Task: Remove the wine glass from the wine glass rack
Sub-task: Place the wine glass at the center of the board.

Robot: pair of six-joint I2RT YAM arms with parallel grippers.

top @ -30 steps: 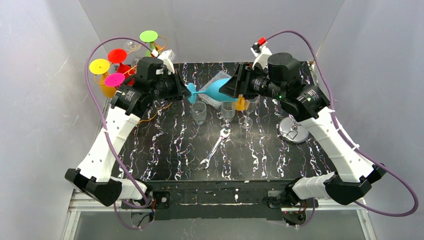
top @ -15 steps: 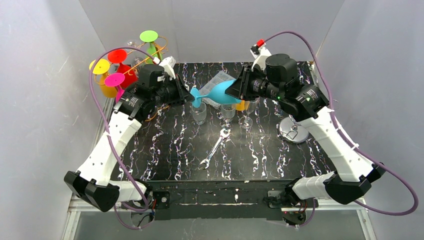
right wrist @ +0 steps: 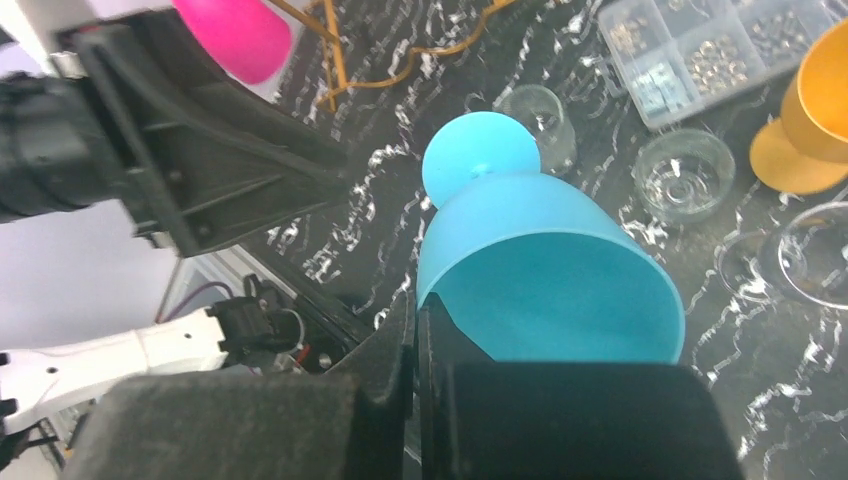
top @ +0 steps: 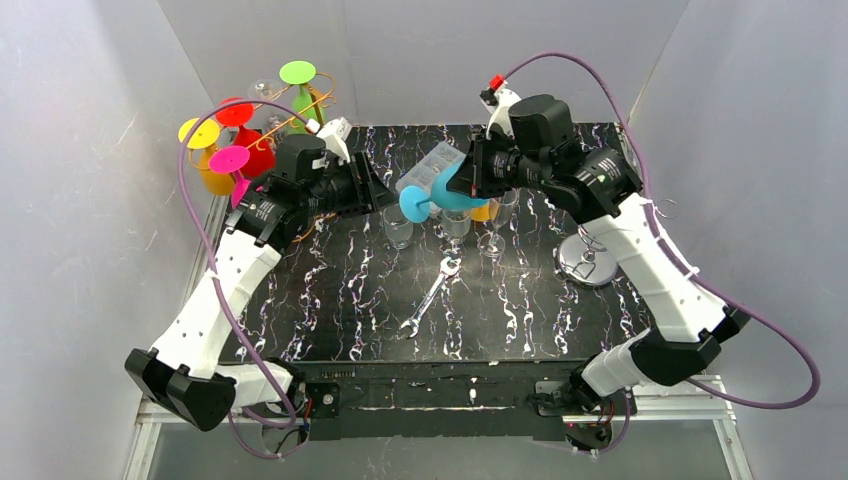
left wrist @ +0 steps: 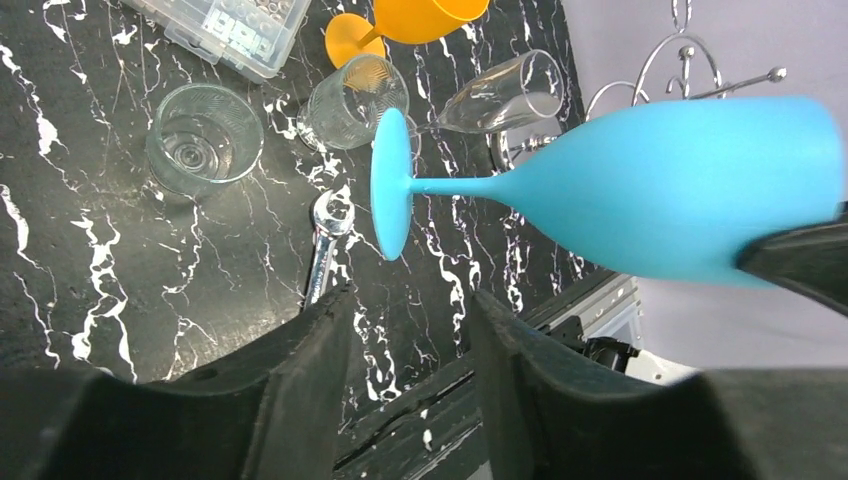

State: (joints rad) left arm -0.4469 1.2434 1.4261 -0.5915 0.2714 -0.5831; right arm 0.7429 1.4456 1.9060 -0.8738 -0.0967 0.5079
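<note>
From above, the turquoise plastic wine glass [top: 447, 192] lies on its side in the air over the 12 o'clock part of the black marbled table [top: 330, 290]. Its round foot points toward 9 o'clock. The right gripper [top: 472, 181] pinches the bowl at its rim. The left gripper [top: 380, 190] sits just beside the foot at 9 o'clock. The gold wire wine glass rack [top: 283, 119], hung with bright glasses, stands at the table's 10 o'clock corner, well apart from the turquoise glass. A steel open-ended wrench [top: 430, 295] lies near the centre, and a round silver stand [top: 587, 262] is at 3 o'clock.

In the left wrist view, the left gripper [left wrist: 405, 335] has its black fingers spread with nothing between them. The glass's foot hangs just past their tips. Below are a clear ribbed tumbler [left wrist: 193, 150] at 10 o'clock and an orange plastic goblet [left wrist: 420, 15] at 12 o'clock.

In the right wrist view, the right gripper [right wrist: 417, 325] has its fingers pressed together on the thin wall of the turquoise bowl [right wrist: 540, 260], at the bowl's 8 o'clock edge. A clear compartment box of small parts [right wrist: 700, 50] lies at 1 o'clock.
</note>
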